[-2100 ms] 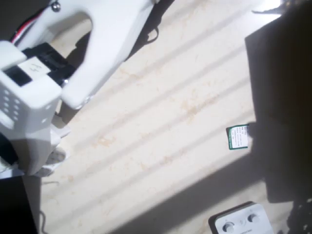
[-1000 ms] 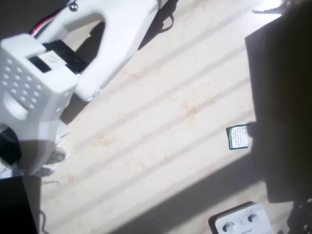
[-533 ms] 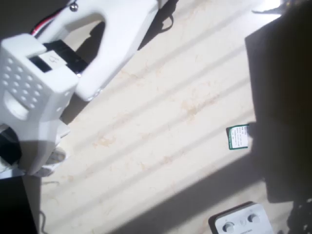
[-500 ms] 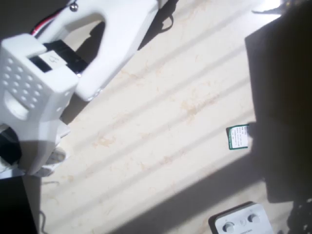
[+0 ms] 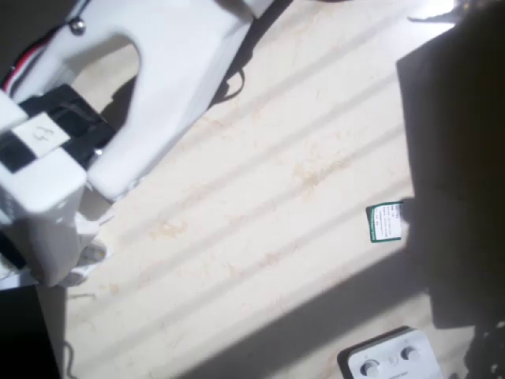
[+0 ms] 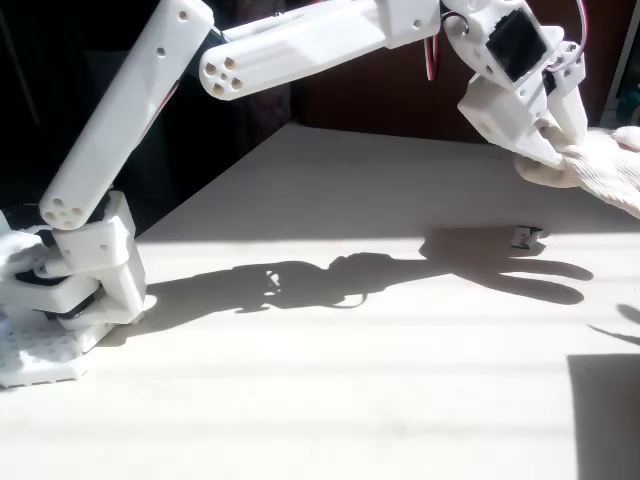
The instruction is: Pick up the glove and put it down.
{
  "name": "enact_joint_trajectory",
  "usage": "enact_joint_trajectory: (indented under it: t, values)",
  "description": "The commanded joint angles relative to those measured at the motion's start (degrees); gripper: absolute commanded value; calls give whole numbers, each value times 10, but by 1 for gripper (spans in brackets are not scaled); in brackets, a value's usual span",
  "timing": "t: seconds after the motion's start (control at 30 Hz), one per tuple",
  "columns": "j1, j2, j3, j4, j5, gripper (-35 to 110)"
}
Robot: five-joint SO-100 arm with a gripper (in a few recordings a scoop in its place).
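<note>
Hand (image 6: 557,140): fingers closed on the cuff end of the glove (image 6: 600,165), pinching it.
Glove: held up clear of the desk (image 6: 330,400), trailing off toward the right edge of the fixed view.
Card (image 5: 386,222): flat on desk, well apart.

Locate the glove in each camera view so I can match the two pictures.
Overhead view: the glove is out of view; the pale bit near the left edge is part of the arm's base.
Fixed view: the glove is at the right edge, pinched by the gripper above the table.
Shared landmark: the white arm.
</note>
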Motion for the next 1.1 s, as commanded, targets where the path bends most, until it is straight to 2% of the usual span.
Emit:
enact_joint_trajectory:
  t: [0.0,0.57,0.73,1.07]
  values:
    - [48,76,-18,31,-1,0]
    - [335,120,-12,171,-20,0]
    - [378,114,-10,173,-76,0]
    - [427,77,91,167,-78,0]
